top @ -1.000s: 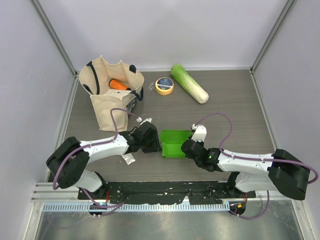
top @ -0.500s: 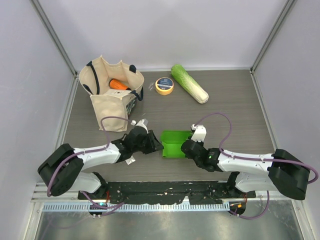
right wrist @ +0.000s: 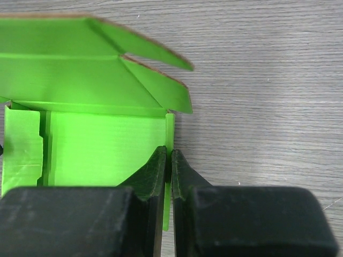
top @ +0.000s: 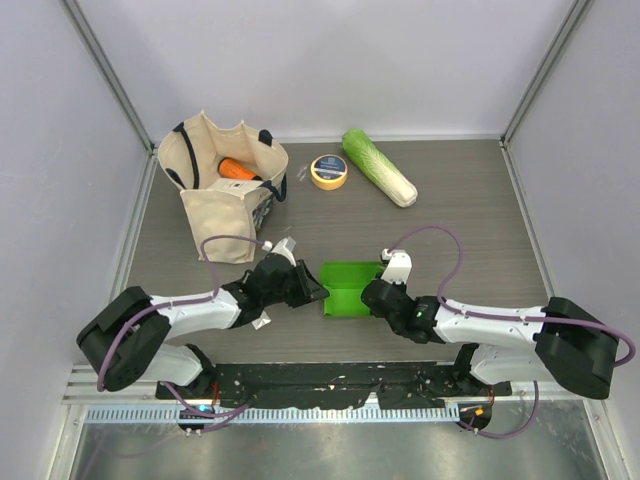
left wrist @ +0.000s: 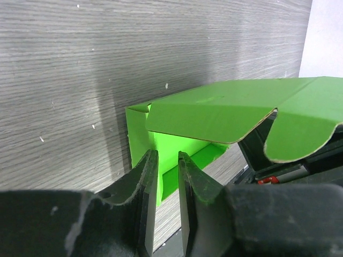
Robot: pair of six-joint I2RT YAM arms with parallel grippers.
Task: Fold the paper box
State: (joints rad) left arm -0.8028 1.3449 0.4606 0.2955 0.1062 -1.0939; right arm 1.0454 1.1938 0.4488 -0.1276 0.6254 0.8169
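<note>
Box [top: 350, 288] between both grippers, near the table's [top: 470, 230] front edge
Bare table lies right of and behind the box, with a bag [top: 222, 180] well off back-left. The right gripper [right wrist: 168, 155] pinches the box's right wall. The left gripper [left wrist: 167, 158] straddles its left wall, jaws narrowly apart; grip unclear.

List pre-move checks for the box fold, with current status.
1. Right gripper pinches paper box wall: ok.
2. Left gripper clamped on the opposite side: not ok, jaws narrowly apart at the box's edge.
3. Lid flaps unfolded and free: ok.
4. Tote bag, tape roll, cabbage apart from the box: ok.
5. Box base flat on table: cannot tell.
</note>
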